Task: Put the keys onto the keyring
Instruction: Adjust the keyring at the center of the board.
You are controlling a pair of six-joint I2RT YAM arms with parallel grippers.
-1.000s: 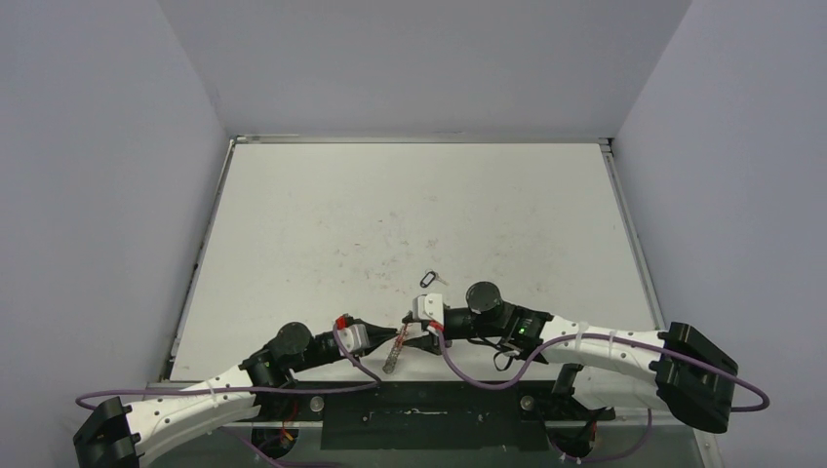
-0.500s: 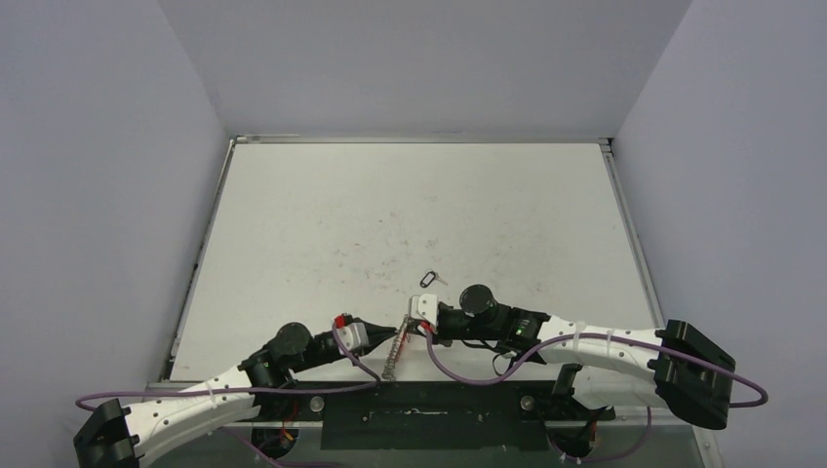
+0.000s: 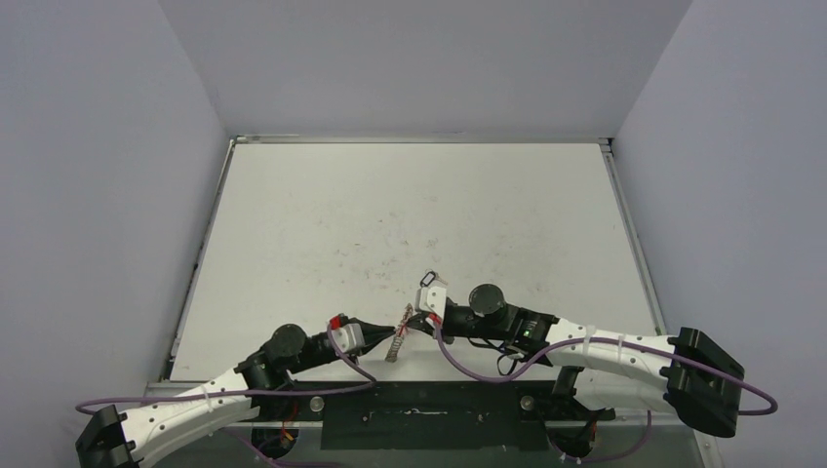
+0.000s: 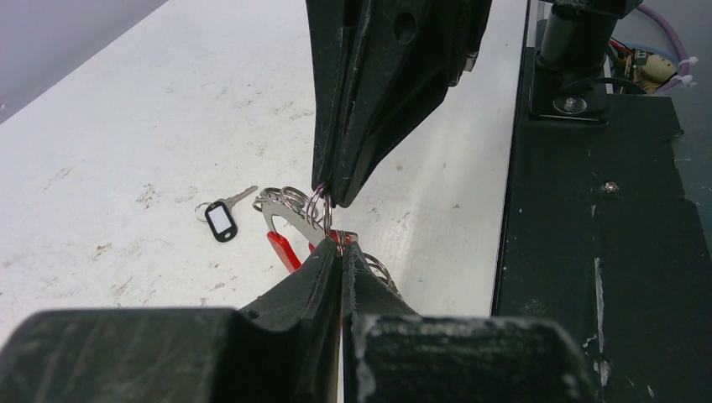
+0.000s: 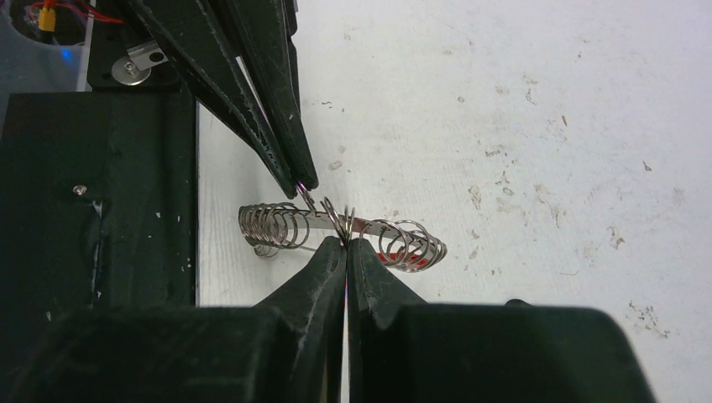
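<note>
- Now the right gripper (image 5: 346, 243) has snapped shut. A second ago its fingers stood apart. They are pressed tight together and seem to nip one small silver loop on the keyring (image 5: 369, 228).
- The left gripper (image 4: 340, 252) is pressed together too, as it was before. It pinches the keyring from the other side, close by the red sleeve (image 4: 284, 249).
- So both arms hold the keyring at once, nose to nose, well above the table (image 3: 410, 195) near its 6 o'clock edge. My guess is that they mean to pull the ring open a little, so a key can slide on.
- The loose key (image 4: 221, 220) is not on the ring yet. It lies flat on the table. In the left wrist view it sits at 9 o'clock from the keyring, a little apart from it. From above it peeks out at 12 o'clock from the right gripper.
- Compared with a second ago, the right arm has pushed up toward 12 o'clock, and its white wrist part now sits right by the loose key.
- The keyring has shifted too. Before, it hung further toward 6 o'clock, closer to the black base. The left arm has hardly moved.
- The loose key lies in the same spot as before.
</note>
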